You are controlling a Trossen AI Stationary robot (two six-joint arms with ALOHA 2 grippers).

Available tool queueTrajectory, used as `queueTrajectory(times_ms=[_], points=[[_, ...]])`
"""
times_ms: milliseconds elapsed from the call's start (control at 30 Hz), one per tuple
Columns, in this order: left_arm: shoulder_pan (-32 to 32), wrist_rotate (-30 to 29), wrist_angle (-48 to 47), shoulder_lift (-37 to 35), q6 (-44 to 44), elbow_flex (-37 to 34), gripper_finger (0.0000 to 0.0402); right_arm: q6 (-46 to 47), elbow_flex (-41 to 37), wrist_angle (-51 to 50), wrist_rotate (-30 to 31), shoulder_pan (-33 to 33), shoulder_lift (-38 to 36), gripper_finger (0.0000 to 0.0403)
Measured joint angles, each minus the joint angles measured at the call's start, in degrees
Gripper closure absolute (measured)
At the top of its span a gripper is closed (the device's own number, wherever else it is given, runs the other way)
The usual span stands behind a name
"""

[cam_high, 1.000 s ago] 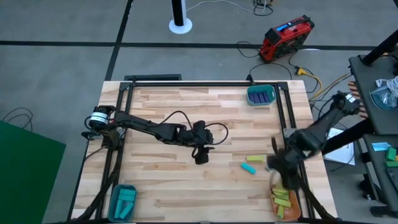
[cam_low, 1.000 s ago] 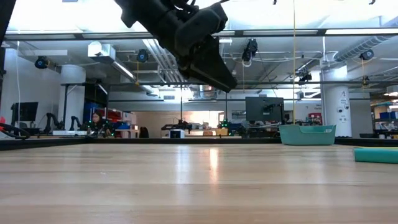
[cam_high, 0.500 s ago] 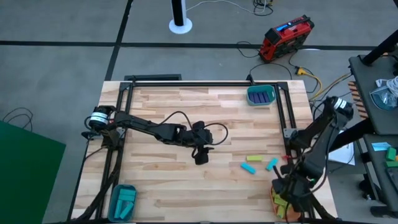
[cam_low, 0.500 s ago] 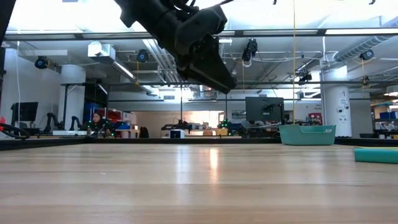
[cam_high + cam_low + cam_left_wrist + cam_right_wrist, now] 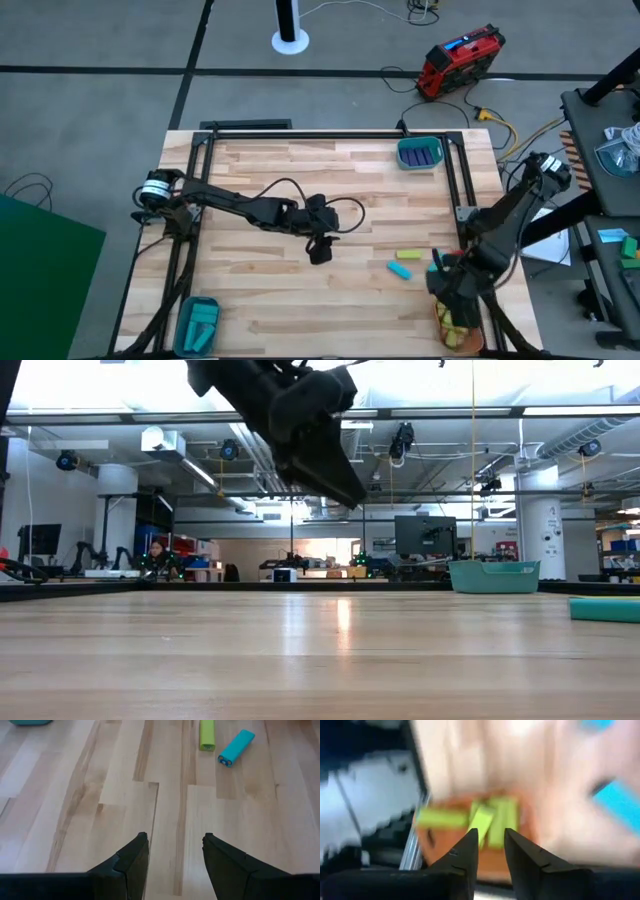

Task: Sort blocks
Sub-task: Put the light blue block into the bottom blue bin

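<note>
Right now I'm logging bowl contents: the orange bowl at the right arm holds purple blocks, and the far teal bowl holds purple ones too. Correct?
Half right. The orange bowl holds yellow-green blocks, not purple, as the right wrist view shows. The far teal bowl does hold purple blocks, seen in the high view.

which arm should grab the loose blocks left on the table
Right. The right gripper hovers open by the orange bowl, next to the yellow-green block and cyan block. The left gripper hangs open near the table's middle, farther off.
</note>
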Motion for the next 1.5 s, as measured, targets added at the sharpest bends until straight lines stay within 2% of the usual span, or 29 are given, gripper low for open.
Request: queueTrajectory(times_ms=[100, 200, 267, 400, 467, 600, 733, 867, 967, 1300, 1500], points=[[0.0, 0.0, -0.3, -1.5, 0.0, 0.0, 0.0235, -1.3, 0.0, 0.1, 5.4, -5.3, -0.4, 0.0328], [0.0, 0.0, -1.2, -3.4, 0.4, 0.0, 0.0235, -1.3, -0.1, 0.3, 15.1, -10.0, -0.3, 0.0336], [0.0, -0.1, -2.2, -4.4, 1.0, 0.0, 0.0235, -1.2, -0.9, 0.8, 19.2, -13.2, -0.1, 0.0335], [0.0, -0.1, -3.8, -6.7, 1.5, 0.0, 0.0235, -4.7, -3.8, 3.0, 19.5, -20.2, -0.2, 0.0317], [0.1, -0.1, -4.5, -7.4, 1.5, 0.0, 0.0235, -9.8, -5.1, 4.1, 19.3, -22.3, -0.1, 0.0304], [0.1, -0.1, -6.7, -8.4, 1.6, 0.0, 0.0235, -18.8, -7.8, 7.6, 15.1, -24.8, 0.6, 0.0275], [0.1, -0.1, -10.9, -9.4, 0.3, 0.0, 0.0235, -15.7, -10.6, 12.8, 8.8, -24.1, 0.7, 0.0250], [0.1, -0.1, -15.7, -10.4, -1.6, 0.0, 0.0235, -9.7, -12.7, 19.1, 11.4, -21.5, 1.4, 0.0231], [0.1, -0.1, -17.1, -10.7, -1.7, 0.0, 0.0235, -6.5, -13.5, 19.2, 13.1, -21.2, 4.1, 0.0224], [0.1, -0.1, -18.1, -11.4, -1.9, 0.0, 0.0235, -5.1, -13.5, 24.0, 11.5, -21.2, 13.8, 0.0224], [0.1, 0.0, -18.2, -11.4, -2.4, 0.0, 0.0235, -5.3, -13.4, 25.8, 10.8, -21.5, 17.3, 0.0249]])
